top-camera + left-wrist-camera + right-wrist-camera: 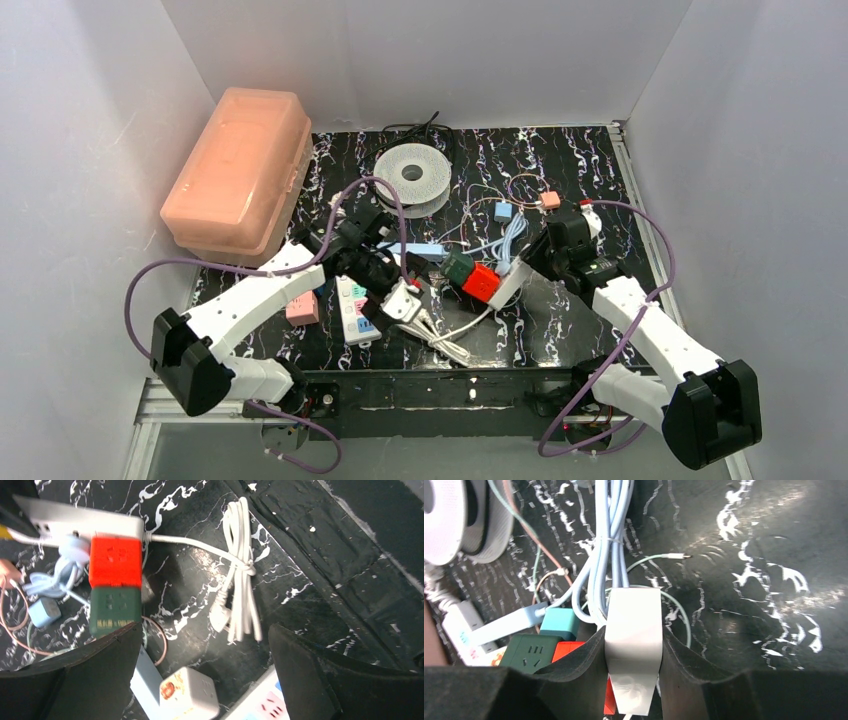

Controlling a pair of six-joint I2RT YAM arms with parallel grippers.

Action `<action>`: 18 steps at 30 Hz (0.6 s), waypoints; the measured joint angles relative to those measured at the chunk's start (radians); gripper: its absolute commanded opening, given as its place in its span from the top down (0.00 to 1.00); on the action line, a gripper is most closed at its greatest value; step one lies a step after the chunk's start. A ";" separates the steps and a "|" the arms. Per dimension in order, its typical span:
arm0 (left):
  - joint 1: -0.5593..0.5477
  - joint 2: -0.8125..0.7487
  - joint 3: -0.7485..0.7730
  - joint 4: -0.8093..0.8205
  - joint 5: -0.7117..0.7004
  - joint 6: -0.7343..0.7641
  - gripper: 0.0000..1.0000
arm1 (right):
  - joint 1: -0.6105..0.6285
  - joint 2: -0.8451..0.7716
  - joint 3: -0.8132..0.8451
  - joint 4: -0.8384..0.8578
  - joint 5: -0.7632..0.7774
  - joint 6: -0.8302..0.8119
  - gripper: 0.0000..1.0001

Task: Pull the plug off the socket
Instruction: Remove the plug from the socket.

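The right fingers [684, 675] are clamped on the power strip [633, 625], with one pad against each long side. The red plug [115, 561] sits against that strip close to where its cord leaves, and the green plug [115, 609] is joined to its far face. From these angles I cannot tell how deep its pins sit. The left fingers [305, 670] are spread wide and hold nothing, hanging above the desk [310, 570] just beside the green plug. A bundled white cord [240, 580] lies nearby.
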 measured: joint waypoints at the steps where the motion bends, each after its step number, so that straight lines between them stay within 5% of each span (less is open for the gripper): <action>1: -0.013 0.011 -0.002 0.008 -0.005 0.021 0.02 | 0.001 0.000 0.000 0.009 -0.014 -0.002 0.99; 18: -0.116 0.203 -0.145 0.575 -0.192 0.050 0.02 | 0.025 0.068 0.010 0.112 -0.140 -0.019 0.99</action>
